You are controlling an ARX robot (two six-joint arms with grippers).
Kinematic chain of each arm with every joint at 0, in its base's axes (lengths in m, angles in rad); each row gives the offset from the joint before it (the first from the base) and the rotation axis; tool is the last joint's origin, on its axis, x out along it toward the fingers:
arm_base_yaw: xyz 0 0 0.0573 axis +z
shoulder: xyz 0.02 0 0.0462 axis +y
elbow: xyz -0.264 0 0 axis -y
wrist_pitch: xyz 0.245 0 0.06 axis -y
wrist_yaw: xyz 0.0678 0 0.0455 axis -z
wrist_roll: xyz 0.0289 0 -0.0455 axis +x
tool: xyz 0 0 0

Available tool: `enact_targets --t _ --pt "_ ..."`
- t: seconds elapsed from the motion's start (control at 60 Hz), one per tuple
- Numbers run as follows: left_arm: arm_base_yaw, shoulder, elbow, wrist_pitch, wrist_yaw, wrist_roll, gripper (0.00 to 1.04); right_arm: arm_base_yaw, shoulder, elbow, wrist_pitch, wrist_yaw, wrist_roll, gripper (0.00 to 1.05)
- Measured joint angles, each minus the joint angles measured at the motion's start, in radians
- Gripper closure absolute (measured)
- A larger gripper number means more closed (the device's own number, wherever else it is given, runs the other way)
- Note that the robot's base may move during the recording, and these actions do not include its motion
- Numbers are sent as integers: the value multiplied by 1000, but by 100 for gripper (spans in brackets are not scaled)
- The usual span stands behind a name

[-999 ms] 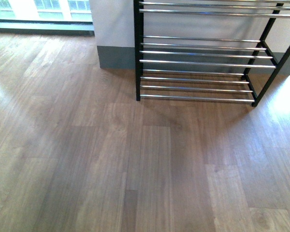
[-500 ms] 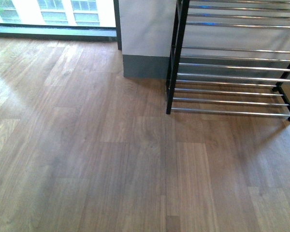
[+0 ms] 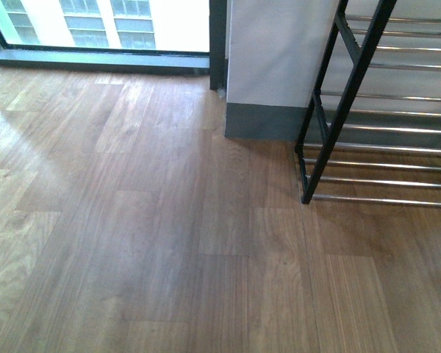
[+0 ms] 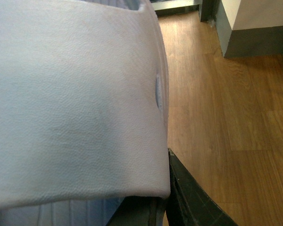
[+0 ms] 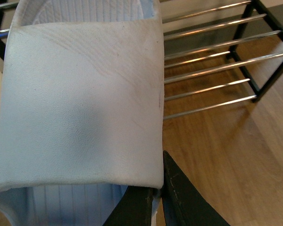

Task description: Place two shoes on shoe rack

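Observation:
Both shoes I hold are white slides, not sneakers. In the left wrist view one white slide shoe (image 4: 75,103) fills the frame's left with its broad textured strap, and my left gripper (image 4: 161,197) is shut on its side edge. Another white slide shoe (image 5: 80,103), with a ribbed footbed, sits in my right gripper (image 5: 156,193), which is shut on its edge. The shoe rack (image 5: 212,66), with a black frame and chrome rods, stands just beyond that shoe. The front view has the shoe rack (image 3: 338,110) at the right edge, and neither arm shows there.
A white wall corner with a grey skirting (image 3: 272,81) juts out just left of the rack. A floor-level window (image 3: 110,22) runs along the back left. Wooden plank floor (image 3: 147,243) spreads in front of the rack.
In the front view the rack has slid from centre to the right edge and looks nearer. More of the window and the left floor now shows.

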Motion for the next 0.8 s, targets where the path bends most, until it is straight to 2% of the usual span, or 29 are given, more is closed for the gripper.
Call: enact_targets --t 0.799 --pt "0 0 -1 0 3 0 103 -3 1 0 0 6 0 103"
